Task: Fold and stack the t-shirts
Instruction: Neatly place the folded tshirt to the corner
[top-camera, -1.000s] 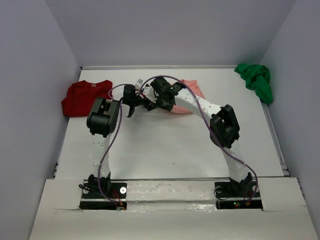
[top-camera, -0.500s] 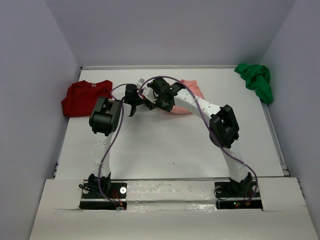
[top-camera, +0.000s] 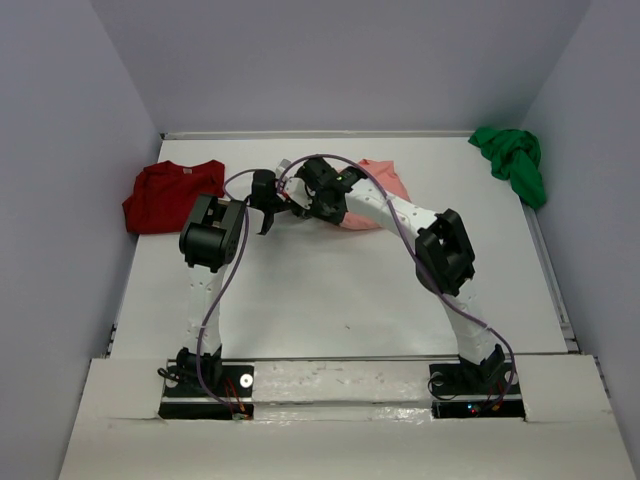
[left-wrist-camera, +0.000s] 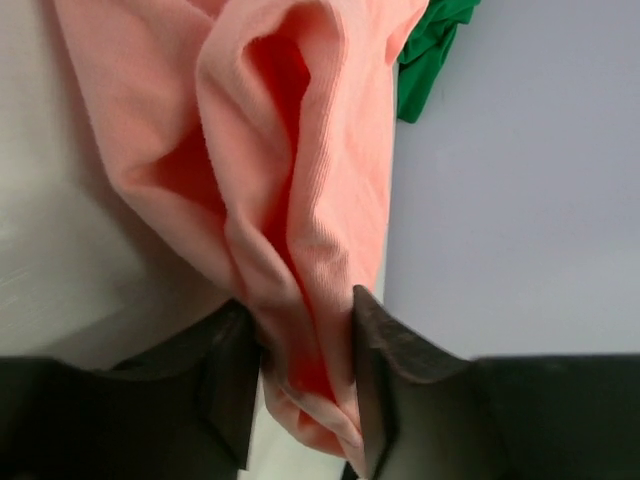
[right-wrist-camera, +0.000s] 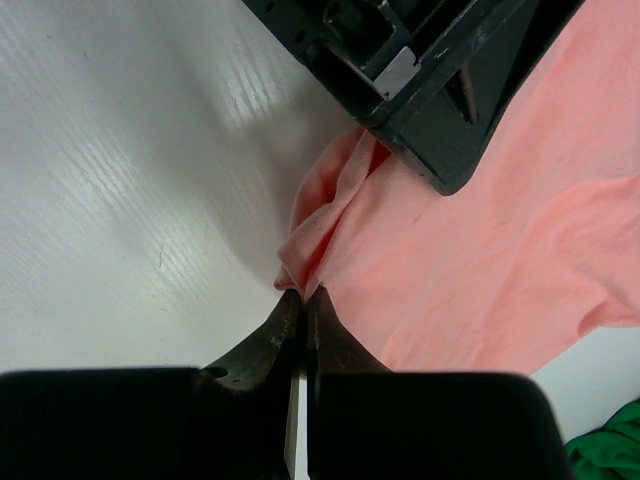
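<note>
Table (top-camera: 330, 290) first: its bare white surface under both pincers looks smooth, so I judge that any pull may drag the whole garment instead of spreading it. The salmon-pink t-shirt (top-camera: 385, 180) lies bunched on that surface, stretching away from both pincers to the right, with its left edge gathered up into them. The dark red t-shirt (top-camera: 165, 195) rests well to the left of the left pincer. The green t-shirt (top-camera: 515, 160) sits crumpled far to the right of the right pincer, in the back corner. Neither is touched.

The left pincer (left-wrist-camera: 300, 400) has a thick doubled fold of the pink cloth between its fingers, pressed against both, so it grips several layers at once. That could lift a wad and hide the true hem. The right pincer (right-wrist-camera: 302, 300), just beside the left one, is closed on a thin tip of the same edge. So small a bite may slip out once the arms part. With the two grips this close, pulling apart unevenly could twist the shirt rather than flatten it.
</note>
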